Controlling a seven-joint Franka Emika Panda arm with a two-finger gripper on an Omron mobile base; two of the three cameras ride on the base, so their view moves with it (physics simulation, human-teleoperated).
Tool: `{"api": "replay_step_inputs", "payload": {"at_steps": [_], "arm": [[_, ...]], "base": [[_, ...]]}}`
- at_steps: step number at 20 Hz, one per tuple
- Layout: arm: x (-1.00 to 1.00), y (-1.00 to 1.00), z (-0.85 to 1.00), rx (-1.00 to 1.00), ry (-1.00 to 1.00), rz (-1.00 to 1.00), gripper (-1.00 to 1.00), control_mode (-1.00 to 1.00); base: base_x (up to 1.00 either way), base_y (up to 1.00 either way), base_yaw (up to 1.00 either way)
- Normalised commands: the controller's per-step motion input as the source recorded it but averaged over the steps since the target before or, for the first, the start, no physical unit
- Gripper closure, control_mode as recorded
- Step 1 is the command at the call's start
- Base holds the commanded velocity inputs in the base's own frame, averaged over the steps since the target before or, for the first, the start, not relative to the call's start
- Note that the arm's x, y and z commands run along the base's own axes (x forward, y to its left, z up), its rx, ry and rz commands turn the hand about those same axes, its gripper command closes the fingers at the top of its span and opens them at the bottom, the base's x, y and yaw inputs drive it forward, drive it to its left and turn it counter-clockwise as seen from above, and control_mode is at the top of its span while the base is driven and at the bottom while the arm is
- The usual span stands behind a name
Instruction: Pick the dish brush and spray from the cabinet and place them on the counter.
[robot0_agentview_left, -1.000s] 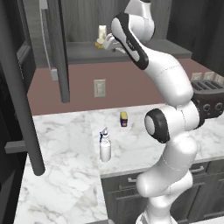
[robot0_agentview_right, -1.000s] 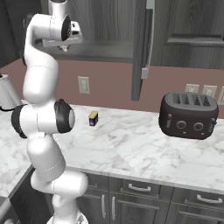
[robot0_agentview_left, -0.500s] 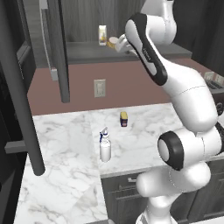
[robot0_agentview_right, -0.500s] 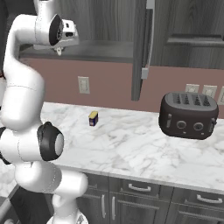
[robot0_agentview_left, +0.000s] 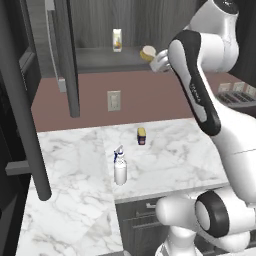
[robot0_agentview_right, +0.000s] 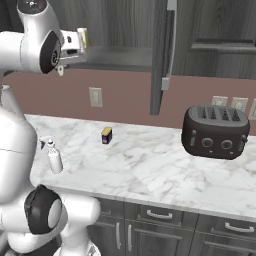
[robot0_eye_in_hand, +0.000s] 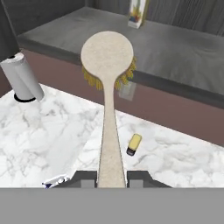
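My gripper (robot0_eye_in_hand: 111, 179) is shut on the long pale handle of the dish brush (robot0_eye_in_hand: 107, 57), whose round head with yellow bristles points away from the hand. In the left base view the gripper (robot0_agentview_left: 160, 61) holds the dish brush (robot0_agentview_left: 147, 52) in front of the cabinet's grey shelf (robot0_agentview_left: 95, 59), near its middle. The spray (robot0_agentview_left: 120, 168), a white bottle with a blue nozzle, stands upright on the marble counter (robot0_agentview_left: 70, 150) near its front edge, also seen from the right (robot0_agentview_right: 54, 159).
A small carton (robot0_agentview_left: 117, 40) stands on the shelf. A yellow-and-dark block (robot0_agentview_left: 142, 136) lies on the counter behind the spray. An open cabinet door (robot0_agentview_left: 65, 55) hangs to the left. A dark toaster (robot0_agentview_right: 215, 132) sits at the right, and a paper towel roll (robot0_eye_in_hand: 24, 78) stands on the counter.
The hand has moved right and slightly down along the shelf front with the brush in its grip, and the arm's elbow has swung to the right. The spray has stayed put.
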Motion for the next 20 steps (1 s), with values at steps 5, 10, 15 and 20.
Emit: {"api": "replay_step_inputs", "payload": {"at_steps": [5,10,15,20], "arm": [[-1.0,-0.31,-0.09,0.01,-0.03,-0.03,1.0,-1.0],[-0.97,-0.28,-0.36,0.0,-0.02,-0.01,1.0,-1.0],[-0.72,-0.19,-0.77,-0.01,0.0,-0.01,1.0,-1.0],[-0.51,-0.15,-0.82,-0.02,-0.02,0.0,1.0,-1.0]], "base": [[0.0,0.0,0.0],[0.0,0.0,0.0],[0.0,0.0,0.0],[0.0,0.0,0.0]]}}
